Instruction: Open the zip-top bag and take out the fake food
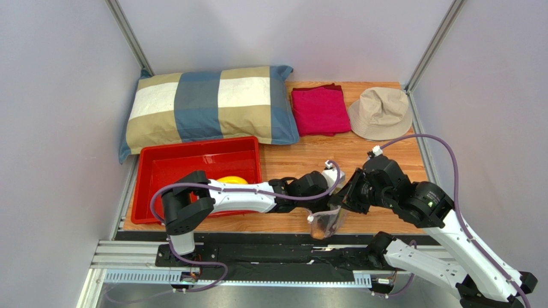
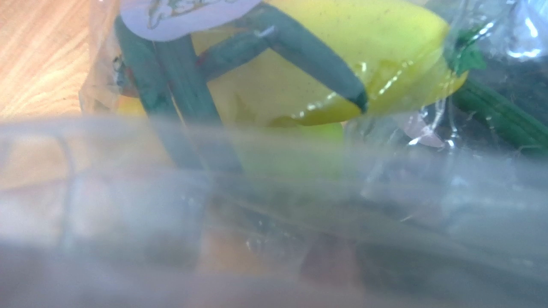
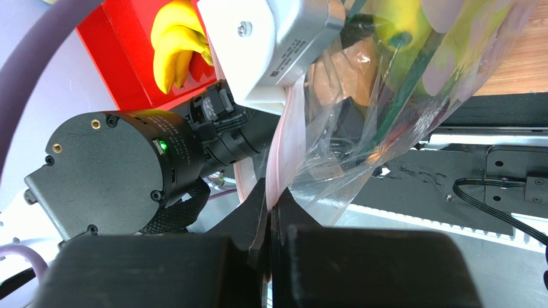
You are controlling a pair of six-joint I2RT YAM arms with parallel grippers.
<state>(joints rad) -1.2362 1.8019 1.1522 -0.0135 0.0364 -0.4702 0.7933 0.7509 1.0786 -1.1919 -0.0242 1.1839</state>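
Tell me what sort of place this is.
Probably a robot test cell in a lab, not a home: plain panel walls box in a wooden tabletop, a metal rail runs along its near edge, and the pillow, hat and red bin look like staged props.

Our left arm point(image 1: 238, 191) lies low, reaching from the lower left toward the frame's centre. We cannot tell whether its gripper point(image 1: 334, 183) is closed. Our right arm point(image 1: 444, 224) folds in from the lower right, its gripper point(image 3: 270, 204) pinched tight on the zip-top bag point(image 3: 334, 147) edge.
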